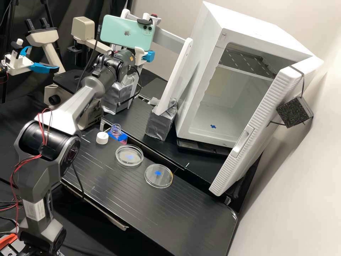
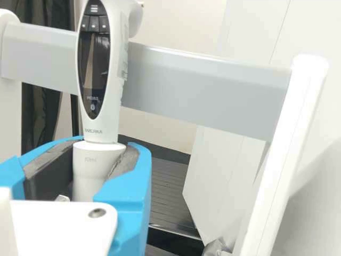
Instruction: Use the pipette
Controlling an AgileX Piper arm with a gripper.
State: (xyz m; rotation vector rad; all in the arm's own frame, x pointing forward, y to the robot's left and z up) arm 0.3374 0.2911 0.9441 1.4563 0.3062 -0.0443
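- One pipette (image 2: 101,69), upright in front of the grey crossbar of the one white rack (image 1: 172,80); one gripper (image 1: 148,56) is right at the rack too. Its two blue fingers look closed round the pipette's barrel, so yeah, it's gripping it.
- Two clear round dishes, both on the near side of the rack in the high view: one dish (image 1: 129,155) a bit closer to it, the other dish (image 1: 158,176) further out. Each shows one blue mark.
- One bottle (image 1: 115,131), clear, mouth open, in a blue holder (image 1: 122,138) near the rack, plus one white cap (image 1: 102,138) also on the near side.
- One white cabinet (image 1: 199,81) beside the rack, its single door open.
- Looks-wise, the pipette's pale grey-white with a glossy dark oval panel, small buttons up top and a wider white collar.
- Its top end is cut off in the wrist view, and the fingers and white mount hide the lower end. Can't make out any display reading. In the high view a mint phone (image 1: 124,32) near the rack partly covers the gripper.
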